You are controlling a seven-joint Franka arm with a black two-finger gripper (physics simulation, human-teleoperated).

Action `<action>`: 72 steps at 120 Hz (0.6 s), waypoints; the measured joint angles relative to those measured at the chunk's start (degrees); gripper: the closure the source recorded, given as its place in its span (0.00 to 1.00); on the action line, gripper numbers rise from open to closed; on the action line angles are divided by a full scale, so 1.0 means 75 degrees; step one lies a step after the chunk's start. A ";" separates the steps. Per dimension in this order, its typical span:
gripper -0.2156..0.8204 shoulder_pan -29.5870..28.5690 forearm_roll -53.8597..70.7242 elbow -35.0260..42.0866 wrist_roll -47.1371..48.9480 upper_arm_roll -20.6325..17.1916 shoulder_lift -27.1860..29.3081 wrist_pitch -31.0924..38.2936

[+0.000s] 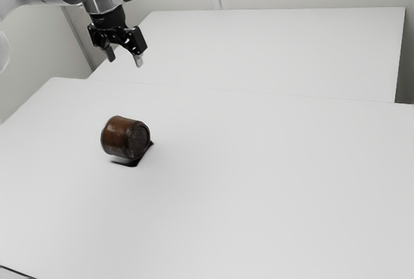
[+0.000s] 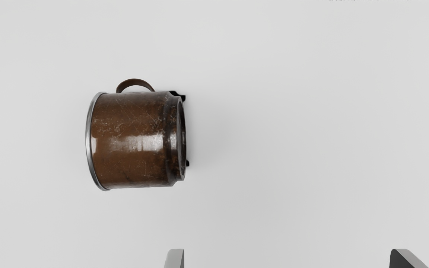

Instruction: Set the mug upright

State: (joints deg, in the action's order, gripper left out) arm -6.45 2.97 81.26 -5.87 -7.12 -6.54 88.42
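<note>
Our gripper (image 1: 125, 61) is hovering wide open and empty while the mug (image 1: 120, 135) is lying on its side at the exterior view's left, mouth hidden, the wrist view showing its handle (image 2: 134, 82).

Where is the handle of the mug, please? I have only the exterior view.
Observer: In the wrist view, the handle stands out from the side of the mug that faces away from the claw.

Operator: Thank you. What finish has the rim?

Observer: The rim is silvery, at the end opposite the base.

Operator: And is the mug centred before the open claw?

Observer: No. In the wrist view it lies mostly off to one side of the claw's opening.
</note>
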 joint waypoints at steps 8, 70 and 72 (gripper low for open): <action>0.21 -0.0026 -0.0021 -0.0001 0.0043 0.0002 -0.0002 0.0008; 0.21 -0.1153 -0.0984 0.0514 0.0146 0.0016 -0.0189 0.0113; 0.21 -0.1239 -0.1053 0.0576 0.0143 0.0012 -0.0215 0.0125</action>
State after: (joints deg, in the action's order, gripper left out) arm -15.74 -4.92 85.57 -4.79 -7.03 -8.16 89.36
